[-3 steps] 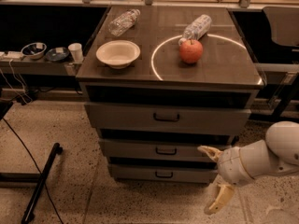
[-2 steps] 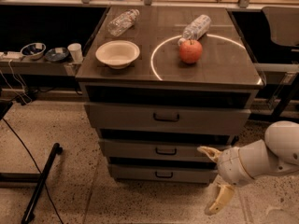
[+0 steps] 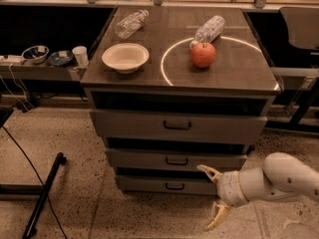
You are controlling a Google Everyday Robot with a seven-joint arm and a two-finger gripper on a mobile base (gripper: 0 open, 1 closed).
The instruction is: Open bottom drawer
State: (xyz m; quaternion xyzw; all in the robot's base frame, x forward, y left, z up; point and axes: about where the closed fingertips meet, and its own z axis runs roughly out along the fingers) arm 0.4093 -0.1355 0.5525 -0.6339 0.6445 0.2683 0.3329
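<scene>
The bottom drawer point(image 3: 164, 185) is the lowest, narrowest grey front of three in the cabinet, shut, with a small black handle point(image 3: 175, 186) at its centre. My gripper point(image 3: 213, 197) sits low at the right of the drawer front, just off its right end. It is open, one pale finger point(image 3: 208, 171) up near the middle drawer's lower edge and the other pointing down toward the floor. It holds nothing and is apart from the handle.
The cabinet top point(image 3: 239, 73) carries a white bowl point(image 3: 125, 57), a red apple point(image 3: 203, 54) and two lying plastic bottles point(image 3: 131, 23). The middle drawer point(image 3: 175, 159) and top drawer point(image 3: 177, 125) are shut. A black stand leg point(image 3: 42, 195) lies on the floor at left. A side shelf with bowls point(image 3: 35, 54) is at far left.
</scene>
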